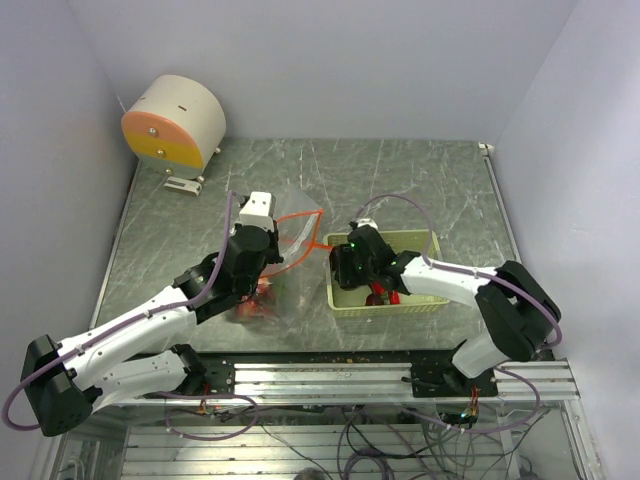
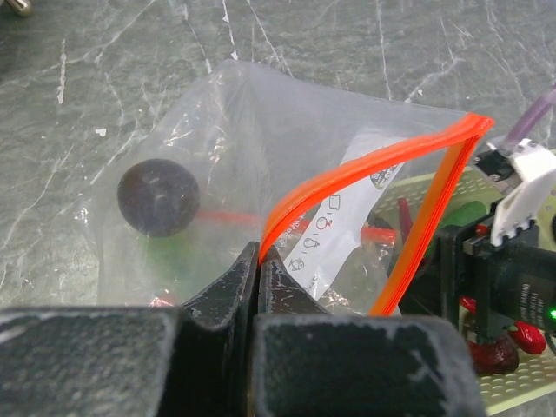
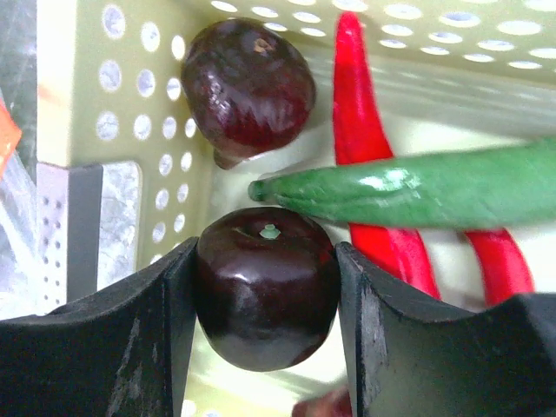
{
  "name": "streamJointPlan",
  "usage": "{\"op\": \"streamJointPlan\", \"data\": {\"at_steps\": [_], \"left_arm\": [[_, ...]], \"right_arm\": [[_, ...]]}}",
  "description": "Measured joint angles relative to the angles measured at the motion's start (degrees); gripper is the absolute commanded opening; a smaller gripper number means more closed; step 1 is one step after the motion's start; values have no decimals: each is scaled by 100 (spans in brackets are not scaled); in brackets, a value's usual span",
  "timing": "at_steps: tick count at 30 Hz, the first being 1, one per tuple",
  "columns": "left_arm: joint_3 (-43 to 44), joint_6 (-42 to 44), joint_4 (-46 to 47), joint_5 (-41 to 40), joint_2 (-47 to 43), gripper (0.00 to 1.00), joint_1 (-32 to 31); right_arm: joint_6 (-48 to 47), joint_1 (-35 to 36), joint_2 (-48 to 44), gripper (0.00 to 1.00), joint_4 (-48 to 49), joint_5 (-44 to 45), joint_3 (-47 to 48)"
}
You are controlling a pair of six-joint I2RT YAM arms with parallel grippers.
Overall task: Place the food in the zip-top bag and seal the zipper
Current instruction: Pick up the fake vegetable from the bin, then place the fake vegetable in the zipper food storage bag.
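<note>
My left gripper [image 2: 259, 252] is shut on the orange-red zipper [image 2: 365, 169] of the clear zip-top bag [image 2: 252, 130] and holds its mouth agape toward the basket. A dark round fruit [image 2: 158, 196] and bits of red and green food lie inside the bag. From above, the left gripper [image 1: 275, 258] sits at the bag [image 1: 275, 290]. My right gripper [image 3: 265, 252] reaches down into the pale green basket [image 3: 130, 113], both fingers pressed against a dark purple fruit [image 3: 265, 291]. Beside it lie another dark fruit [image 3: 248, 87], a green pepper [image 3: 417, 187] and red chilis [image 3: 365, 130].
The basket [image 1: 420, 305] stands just right of the bag, with the right gripper [image 1: 350, 272] in its left end. A round white and orange device [image 1: 175, 125] sits at the back left. A metal rail [image 1: 400, 380] runs along the near edge.
</note>
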Motion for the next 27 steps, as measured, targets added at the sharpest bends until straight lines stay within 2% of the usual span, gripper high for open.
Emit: {"op": "streamJointPlan", "data": {"at_steps": [4,9,14,18,22,27], "left_arm": [[0,-2,0,0,42,7,0],[0,-9,0,0,125,7,0],[2,-20,0,13,234,7,0],[2,-20,0,31,275,7,0],[9,-20,0,46,289,7,0],[15,-22,4,76,321,7,0]], "right_arm": [[-79,-4,-520,25,-328,149,-35],[-321,-13,-1952,25,-461,177,-17],[-579,-13,-2977,25,-129,-533,94],[-597,-13,-3021,24,450,-1425,153],[-361,-7,-2566,23,1335,-2402,170],[4,11,-1926,20,2304,-2887,170]]}}
